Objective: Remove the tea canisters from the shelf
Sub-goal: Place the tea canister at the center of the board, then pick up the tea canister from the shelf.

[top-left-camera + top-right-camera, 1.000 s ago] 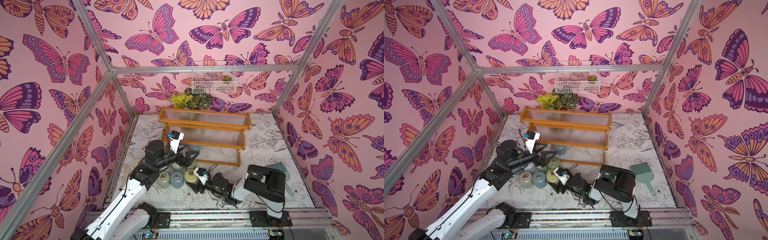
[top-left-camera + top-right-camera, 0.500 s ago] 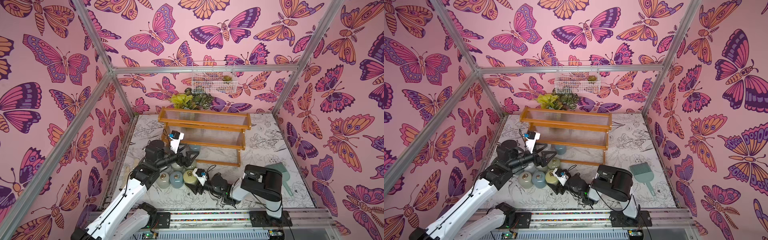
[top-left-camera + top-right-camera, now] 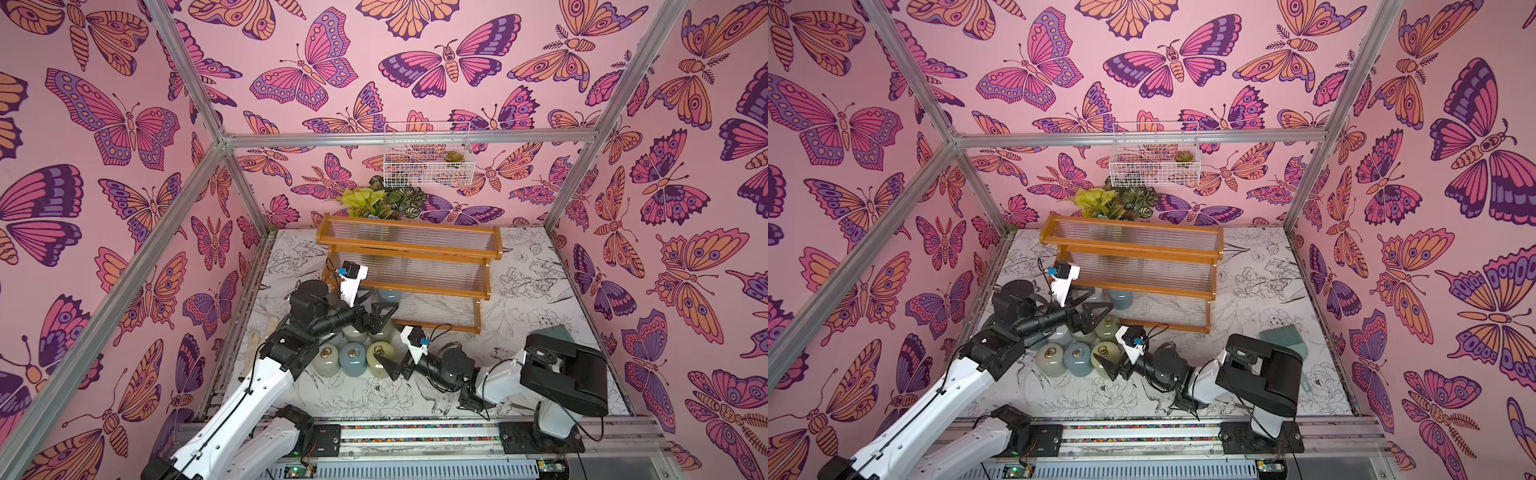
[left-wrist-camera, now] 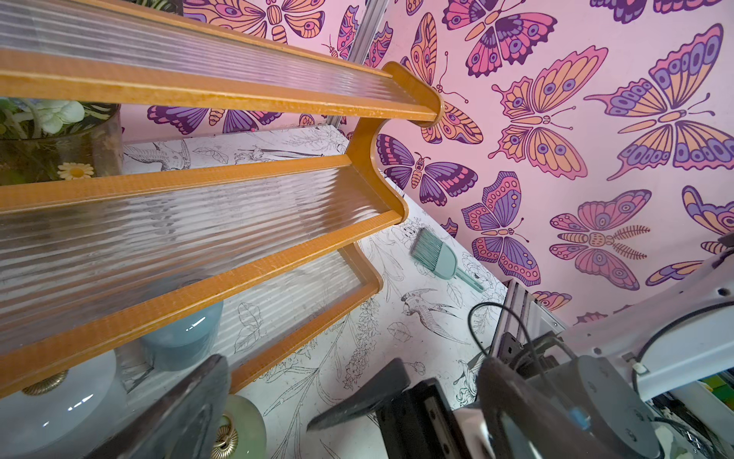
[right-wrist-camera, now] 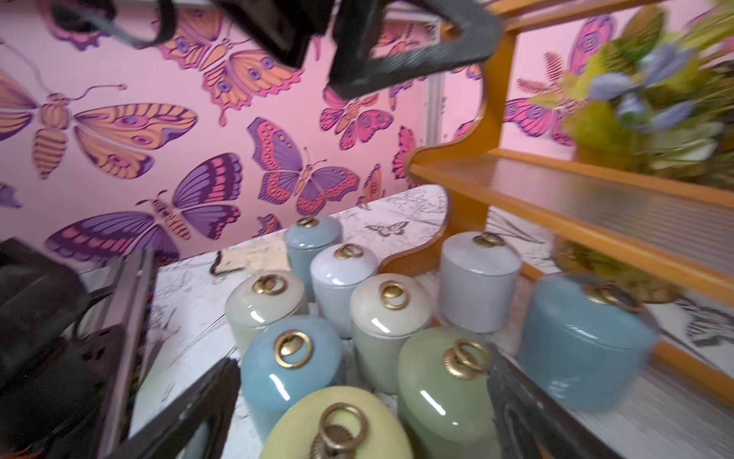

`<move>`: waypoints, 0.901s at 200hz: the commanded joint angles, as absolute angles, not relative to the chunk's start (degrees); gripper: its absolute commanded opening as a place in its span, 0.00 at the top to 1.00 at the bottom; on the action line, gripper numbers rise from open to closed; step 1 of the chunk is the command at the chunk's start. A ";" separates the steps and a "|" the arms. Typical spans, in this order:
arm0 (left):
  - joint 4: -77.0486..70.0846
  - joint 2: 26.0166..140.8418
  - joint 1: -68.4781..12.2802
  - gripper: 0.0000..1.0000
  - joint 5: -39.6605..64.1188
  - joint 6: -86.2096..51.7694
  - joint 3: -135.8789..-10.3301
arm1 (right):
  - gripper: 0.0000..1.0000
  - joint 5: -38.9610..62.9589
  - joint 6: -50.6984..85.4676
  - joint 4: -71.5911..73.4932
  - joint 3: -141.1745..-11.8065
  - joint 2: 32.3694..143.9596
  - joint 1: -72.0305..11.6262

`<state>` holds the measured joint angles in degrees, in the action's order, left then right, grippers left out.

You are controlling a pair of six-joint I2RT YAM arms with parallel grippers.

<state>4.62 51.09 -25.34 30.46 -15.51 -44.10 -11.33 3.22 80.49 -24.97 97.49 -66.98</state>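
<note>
Right end effector [image 5: 361,357] wide open, empty; yellow-green canister [image 5: 337,425] stands free between its jaws, parked with the worktop [image 5: 186,318] cluster. Left end effector [image 4: 310,361] open, empty; white canister [image 4: 59,401] and blue-grey canister [image 4: 182,337] just ahead on shelf [image 4: 278,254] bottom tier.

Left arm [image 3: 249,395] jaws apart, right arm [image 3: 498,380] low, jaws wide

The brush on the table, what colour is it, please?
The brush is teal, clearest in the left wrist view.

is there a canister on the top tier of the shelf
No, in a top view the top tier of the shelf holds nothing, and a blue-grey canister stands down on its bottom tier.
</note>
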 commanded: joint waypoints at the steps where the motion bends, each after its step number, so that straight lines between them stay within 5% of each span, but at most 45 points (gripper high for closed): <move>1: 4.43 49.68 -24.79 0.00 31.37 -15.64 -43.02 | 0.01 -23.83 4.14 81.35 -23.77 94.91 -65.50; 180: 4.13 49.13 -24.58 0.00 31.63 -15.60 -42.21 | 0.03 -23.48 12.07 73.90 -38.20 109.91 -54.30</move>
<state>4.56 49.84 -25.04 30.65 -15.70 -43.29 -24.77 12.14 75.64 -34.89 107.98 -55.61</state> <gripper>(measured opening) 1.000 0.963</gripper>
